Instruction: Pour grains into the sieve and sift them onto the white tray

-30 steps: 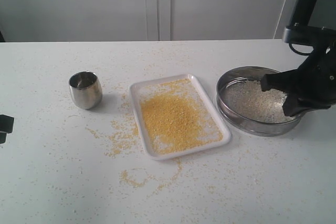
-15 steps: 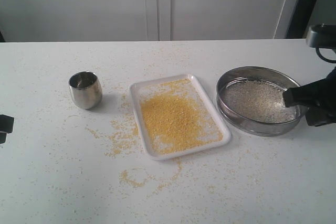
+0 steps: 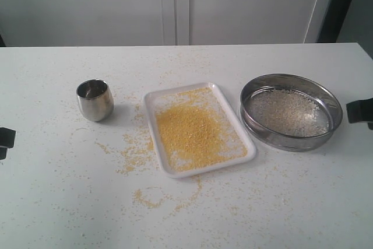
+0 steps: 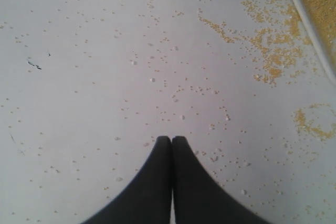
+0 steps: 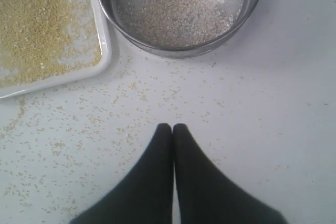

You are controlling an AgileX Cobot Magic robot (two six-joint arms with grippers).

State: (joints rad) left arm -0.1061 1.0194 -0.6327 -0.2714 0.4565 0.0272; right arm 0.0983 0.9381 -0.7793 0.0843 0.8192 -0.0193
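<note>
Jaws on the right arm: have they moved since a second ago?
Yes. The right gripper withdrew rightward, from over the sieve to the view's edge, now clear of its rim.

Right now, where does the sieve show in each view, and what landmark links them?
Exterior view: sieve right of the white tray.
Left wrist view: not in it.
Right wrist view: beyond the right gripper, beside the tray.
Shared landmark: the white tray's rim.
</note>
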